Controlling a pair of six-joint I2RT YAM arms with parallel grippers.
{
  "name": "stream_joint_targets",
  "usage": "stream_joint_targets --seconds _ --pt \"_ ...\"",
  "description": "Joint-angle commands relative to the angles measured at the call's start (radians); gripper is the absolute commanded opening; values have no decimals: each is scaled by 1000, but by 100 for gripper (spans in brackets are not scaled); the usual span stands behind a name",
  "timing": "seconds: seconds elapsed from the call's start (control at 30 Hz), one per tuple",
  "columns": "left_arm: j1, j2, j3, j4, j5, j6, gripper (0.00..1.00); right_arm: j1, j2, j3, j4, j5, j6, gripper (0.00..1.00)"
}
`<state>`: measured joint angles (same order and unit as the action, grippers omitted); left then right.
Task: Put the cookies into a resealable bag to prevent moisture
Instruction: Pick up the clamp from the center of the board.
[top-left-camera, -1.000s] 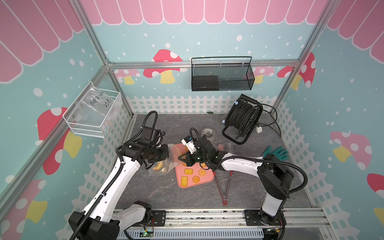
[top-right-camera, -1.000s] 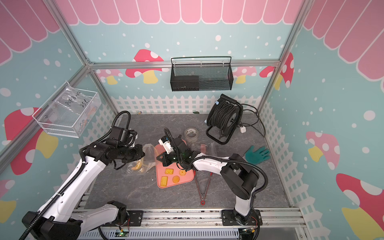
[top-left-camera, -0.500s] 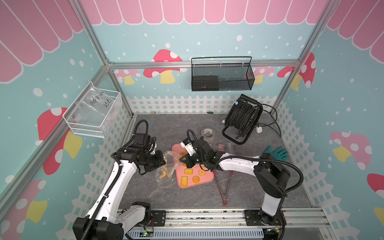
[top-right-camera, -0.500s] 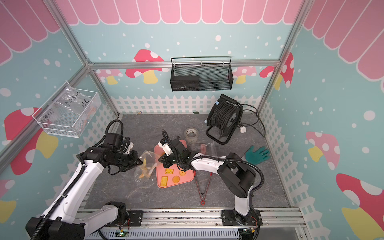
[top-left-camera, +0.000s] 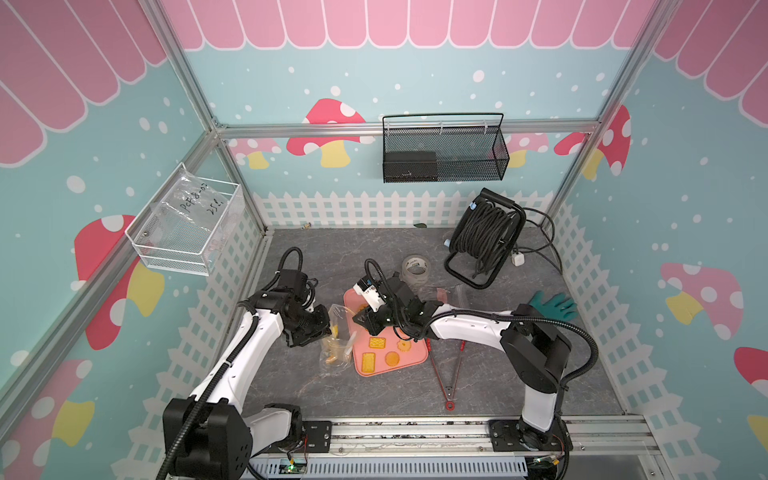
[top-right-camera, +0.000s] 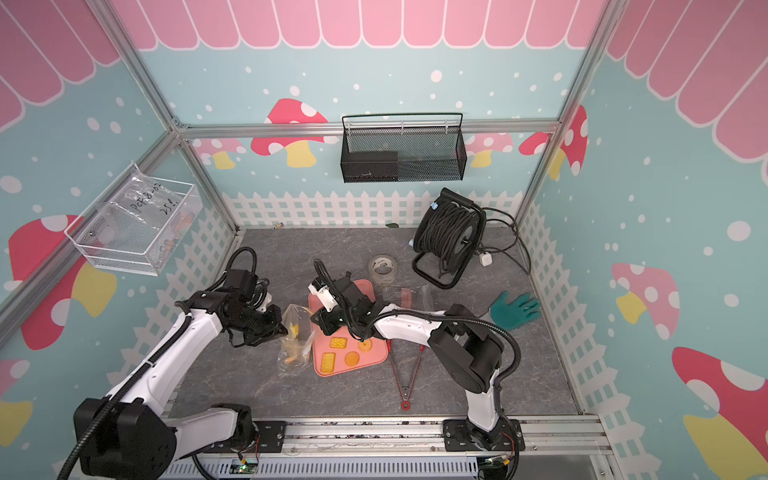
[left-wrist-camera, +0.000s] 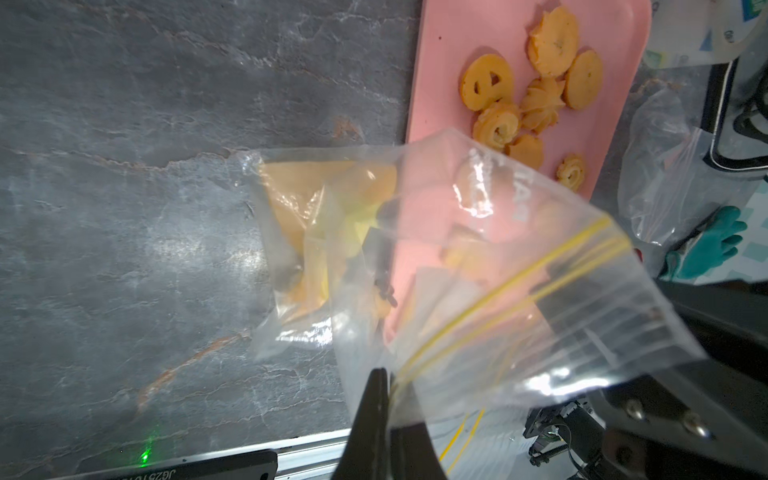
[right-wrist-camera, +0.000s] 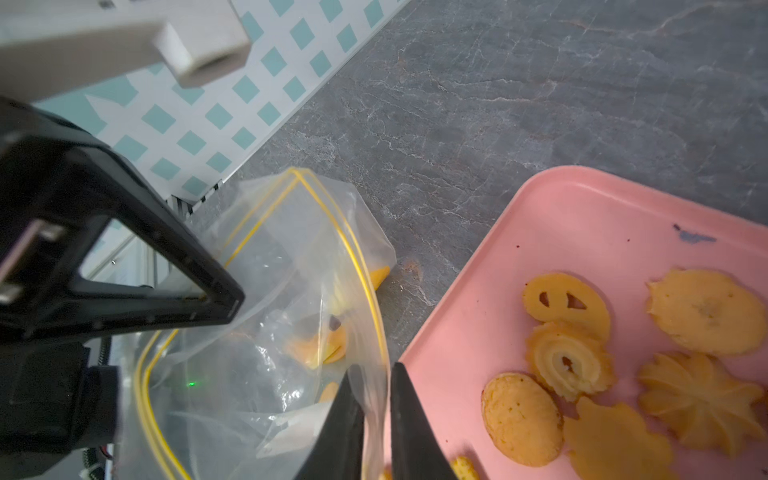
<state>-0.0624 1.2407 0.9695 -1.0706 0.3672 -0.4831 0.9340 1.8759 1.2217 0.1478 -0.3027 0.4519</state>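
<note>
cookies (left-wrist-camera: 540, 102), clear bag (top-left-camera: 195, 203) handwritten "8-02", "25"

The small scalloped round cookies (right-wrist-camera: 706, 309) are golden-orange against the flat plastic tray (right-wrist-camera: 582, 216) of plain pink, and more orange shows through the clear plastic resealable bag (right-wrist-camera: 286, 249), whose mouth is edged by twin yellow zip lines. The stone-look tabletop (left-wrist-camera: 124, 166) is dark grey, veined in white and rust. The picket-fence border (top-left-camera: 353, 208) is white and the panel walls (top-left-camera: 415, 83) are teal dotted white, with red-and-yellow mushrooms and pink scallops. The rubber glove (top-left-camera: 548, 305) is teal-green and the wound cable reel (top-left-camera: 484, 237) black.
</note>
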Motion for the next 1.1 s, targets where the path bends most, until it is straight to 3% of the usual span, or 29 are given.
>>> stream_joint_targets --seconds 0.0,0.23,0.33,0.47,0.53,0.7,0.8,0.93,1.07 --pt "31 38 47 5 33 23 5 11 -21 -2 18 19 -40 25" --pt "34 81 76 4 69 47 2 9 -141 -57 -6 149 -155 48" --pt "34 101 77 3 89 57 2 4 -235 -107 -49 259 -225 63" --pt "34 117 80 4 102 68 2 -32 -387 -213 -144 381 -239 73" --pt "35 125 85 3 112 72 2 -47 -471 -284 -194 434 -200 77" --pt "34 137 97 3 124 89 2 -49 -707 -475 -368 479 14 100" --pt "33 140 99 4 131 97 1 -40 -804 -547 -471 470 161 100" --pt "35 152 96 2 141 104 1 -26 -892 -562 -596 585 268 100" --pt "34 150 95 6 142 104 1 -27 -913 -626 -614 542 325 100"
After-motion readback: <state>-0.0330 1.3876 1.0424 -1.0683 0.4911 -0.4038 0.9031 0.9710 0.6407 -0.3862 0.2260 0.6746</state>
